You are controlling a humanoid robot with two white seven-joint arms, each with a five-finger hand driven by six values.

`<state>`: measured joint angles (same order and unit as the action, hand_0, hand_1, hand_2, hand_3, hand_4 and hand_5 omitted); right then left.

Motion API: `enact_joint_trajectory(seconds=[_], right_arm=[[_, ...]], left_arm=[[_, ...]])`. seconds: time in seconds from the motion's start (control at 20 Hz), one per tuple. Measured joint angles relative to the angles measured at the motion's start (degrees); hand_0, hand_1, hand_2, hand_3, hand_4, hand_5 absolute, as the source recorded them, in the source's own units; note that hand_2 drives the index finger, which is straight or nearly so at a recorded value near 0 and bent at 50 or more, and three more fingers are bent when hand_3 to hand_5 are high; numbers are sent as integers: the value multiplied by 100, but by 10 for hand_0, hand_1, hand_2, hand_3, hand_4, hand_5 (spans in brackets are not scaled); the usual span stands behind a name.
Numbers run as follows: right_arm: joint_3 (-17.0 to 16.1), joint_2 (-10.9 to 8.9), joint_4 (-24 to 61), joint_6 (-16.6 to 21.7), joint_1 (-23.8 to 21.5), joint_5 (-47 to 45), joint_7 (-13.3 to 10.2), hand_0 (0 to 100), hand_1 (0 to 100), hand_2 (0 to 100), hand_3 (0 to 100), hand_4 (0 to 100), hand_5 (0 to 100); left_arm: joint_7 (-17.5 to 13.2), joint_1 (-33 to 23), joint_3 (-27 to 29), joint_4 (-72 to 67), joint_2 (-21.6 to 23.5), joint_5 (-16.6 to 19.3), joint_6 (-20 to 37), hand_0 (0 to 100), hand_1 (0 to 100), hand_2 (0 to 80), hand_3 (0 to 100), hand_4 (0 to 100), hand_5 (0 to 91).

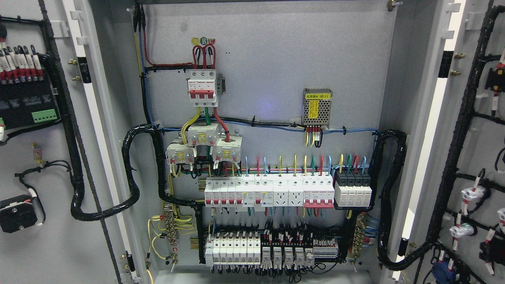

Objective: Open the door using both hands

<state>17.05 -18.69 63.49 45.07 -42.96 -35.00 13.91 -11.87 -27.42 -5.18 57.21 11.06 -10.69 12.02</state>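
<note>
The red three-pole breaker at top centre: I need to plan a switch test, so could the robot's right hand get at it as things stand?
Probably yes: both doors, left and right, stand wide open, and nothing hangs before the breaker. Neither hand is in view, though.

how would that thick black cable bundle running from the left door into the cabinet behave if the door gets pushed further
The black cable bundle would probably flex rather than resist: it hangs in a slack S-shaped loop. Its thick wrapped sheath suggests some springy stiffness, so it may tug back slightly. The left door itself looks rigid sheet metal, weighted by mounted parts, so it should swing heavily on its hinge.
</note>
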Motion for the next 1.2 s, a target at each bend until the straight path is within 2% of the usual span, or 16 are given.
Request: enact_joint_trajectory(seconds=[0.25,0.55,0.8,1.0,1.2], right_arm=[[32,417,-1387,-5,671,13,-31,107,0,0,0,0,0],[55,947,-3205,-67,1711,197,-34,107,0,0,0,0,0],[9,1279,-4255,-1016,2310,437,-86,107,0,0,0,0,0],[-36,1460,-4893,-1634,2742,641,-270,107,0,0,0,0,0],[-87,1586,-5368,-2132,3086,925,-342,107,0,0,0,0,0]], left_arm=[[-2,467,-7,-1086,-180,97,-11,0,0,0,0,31,0],[-11,1041,-11,-2414,-400,140,1,0,0,0,0,30,0],[-27,1327,-16,-3305,-570,155,19,0,0,0,0,30,0],[-14,1442,-17,-3878,-732,159,20,0,0,0,0,30,0],[3,1551,-6,-4386,-845,160,35,0,0,0,0,30,0]])
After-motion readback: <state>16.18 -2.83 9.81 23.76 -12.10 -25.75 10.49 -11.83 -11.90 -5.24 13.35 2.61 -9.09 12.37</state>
